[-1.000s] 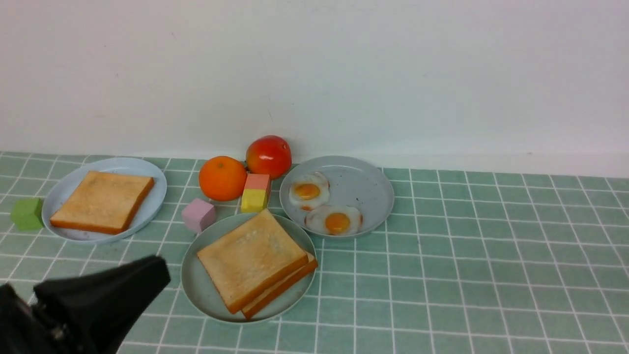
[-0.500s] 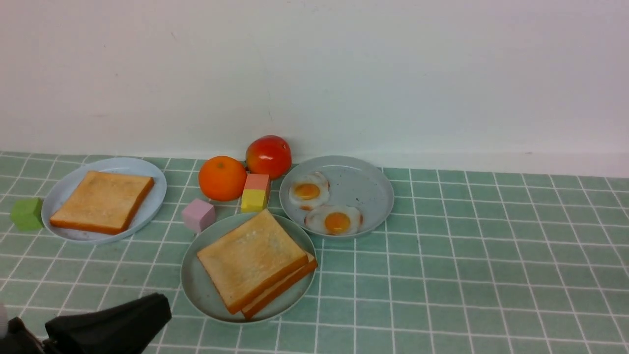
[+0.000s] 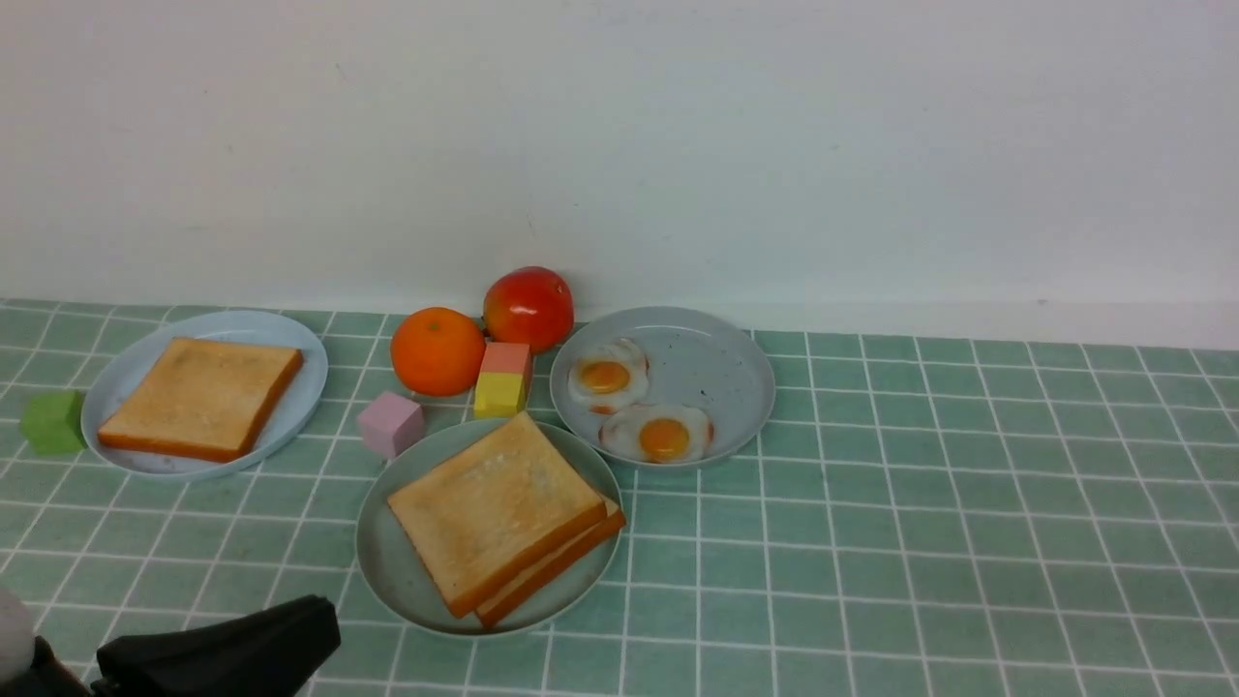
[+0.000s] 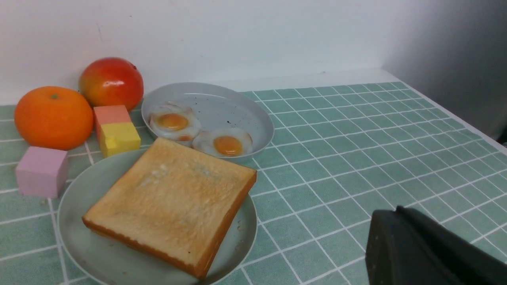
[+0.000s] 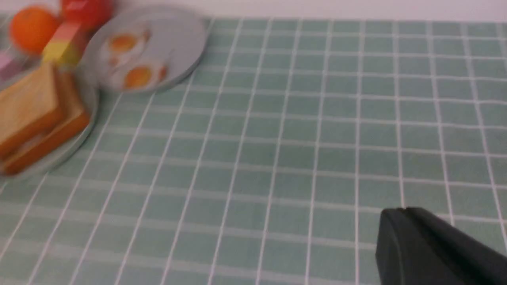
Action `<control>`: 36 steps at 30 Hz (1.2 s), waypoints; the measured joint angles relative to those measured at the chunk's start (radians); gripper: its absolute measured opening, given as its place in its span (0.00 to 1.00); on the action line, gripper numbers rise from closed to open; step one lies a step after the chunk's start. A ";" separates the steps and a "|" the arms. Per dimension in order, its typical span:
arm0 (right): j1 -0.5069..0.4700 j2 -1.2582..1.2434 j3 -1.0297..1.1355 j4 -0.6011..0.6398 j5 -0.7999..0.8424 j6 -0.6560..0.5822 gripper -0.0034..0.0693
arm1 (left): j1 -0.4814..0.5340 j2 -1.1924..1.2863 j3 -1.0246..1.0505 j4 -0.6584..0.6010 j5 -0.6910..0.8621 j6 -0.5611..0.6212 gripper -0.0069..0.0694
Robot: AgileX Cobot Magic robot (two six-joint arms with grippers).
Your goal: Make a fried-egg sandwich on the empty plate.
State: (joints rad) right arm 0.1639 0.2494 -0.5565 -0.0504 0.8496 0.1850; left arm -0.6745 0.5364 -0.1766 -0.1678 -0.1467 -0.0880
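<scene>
Front view: left arm [image 3: 218, 658] low beside mint-green plate [image 3: 387, 561]; finger spread unclear.

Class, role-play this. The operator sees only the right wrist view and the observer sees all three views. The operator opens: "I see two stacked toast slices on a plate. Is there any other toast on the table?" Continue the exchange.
Observer: Yes. In the front view a single toast slice lies alone on a pale blue plate, far to the robot's left.
Operator: Is anything beside that plate?
Observer: A green cube sits on the tiles just left of it.
Operator: Where is the left gripper?
Observer: The left gripper is low at the near left, short of the mint-green plate, and it holds nothing that I can see.
</scene>
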 joint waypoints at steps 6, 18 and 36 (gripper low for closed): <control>-0.145 -0.221 0.444 0.006 -0.378 -0.013 0.03 | 0.000 0.000 0.000 0.000 0.000 0.000 0.07; -0.163 -0.260 0.569 0.022 -0.453 -0.002 0.03 | 0.000 0.000 0.000 0.000 0.004 0.000 0.08; -0.163 -0.260 0.570 0.024 -0.456 -0.002 0.03 | 0.000 0.000 0.000 0.000 0.006 0.000 0.09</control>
State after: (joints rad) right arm 0.0005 -0.0104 0.0131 -0.0262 0.3941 0.1832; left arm -0.6745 0.5364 -0.1766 -0.1678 -0.1404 -0.0880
